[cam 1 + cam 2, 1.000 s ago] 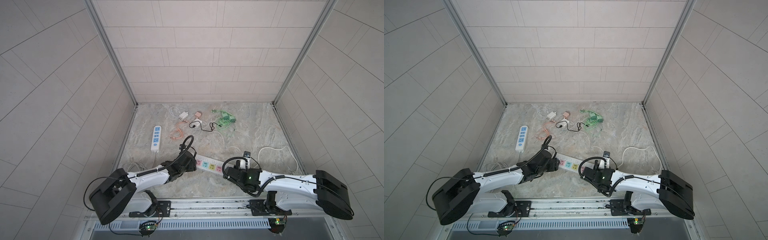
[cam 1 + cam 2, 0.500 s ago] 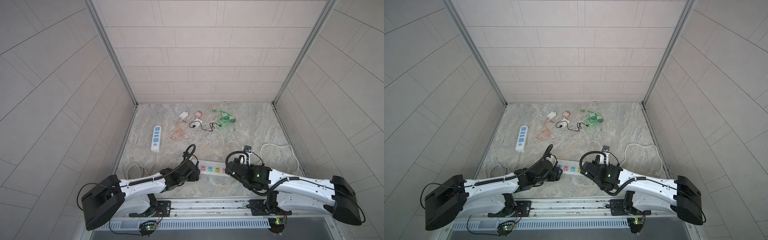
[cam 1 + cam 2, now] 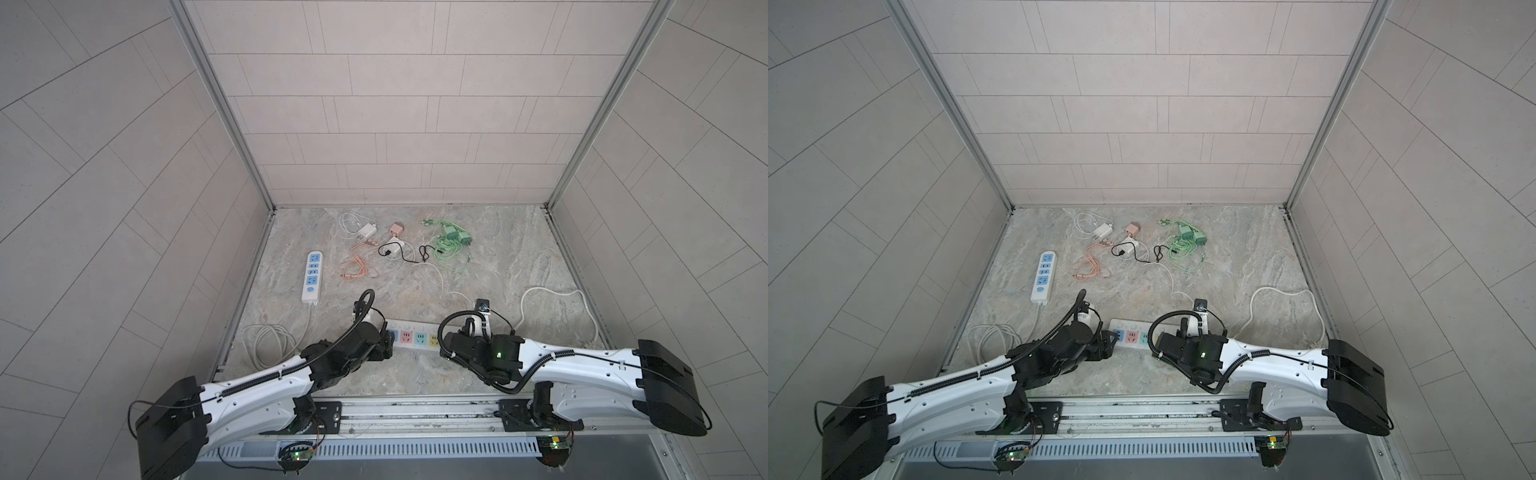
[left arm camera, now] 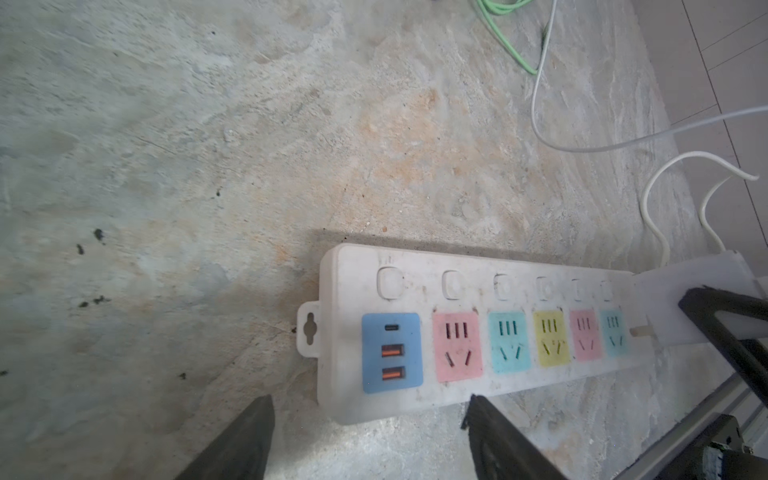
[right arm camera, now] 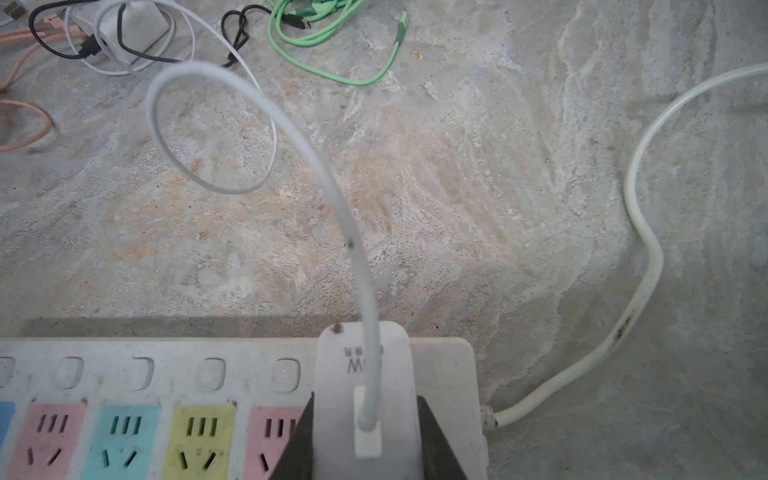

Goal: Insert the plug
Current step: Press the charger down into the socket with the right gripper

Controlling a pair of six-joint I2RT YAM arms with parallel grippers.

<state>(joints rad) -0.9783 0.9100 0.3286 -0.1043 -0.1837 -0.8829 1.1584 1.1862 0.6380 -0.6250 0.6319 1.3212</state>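
**Charger parked right over the last socket, pins hidden**

Standing next to the rig, here's what I see. The right gripper is clamped tight on the white charger plug, one black finger on each flat side. The plug sits upright at the cord end of the multicolour power strip, covering the spot just past the pink socket. From where I am I honestly can't tell if the pins are seated or just resting on top. Its thin white cable arcs up out of the plug and loops back toward the far side of the desk.

The left gripper is spread wide with nothing in it. It's down at the other end of the strip, by the blue USB panel, fingers just beside the near long edge. I can't tell if they're touching it.

The strip lies flat near the front of the desk in both top views, between the two arms, and its thick white cord snakes off to the right.

Further back there's a second strip with blue sockets, a tangle of green cables, a pink cable and a couple of small chargers.
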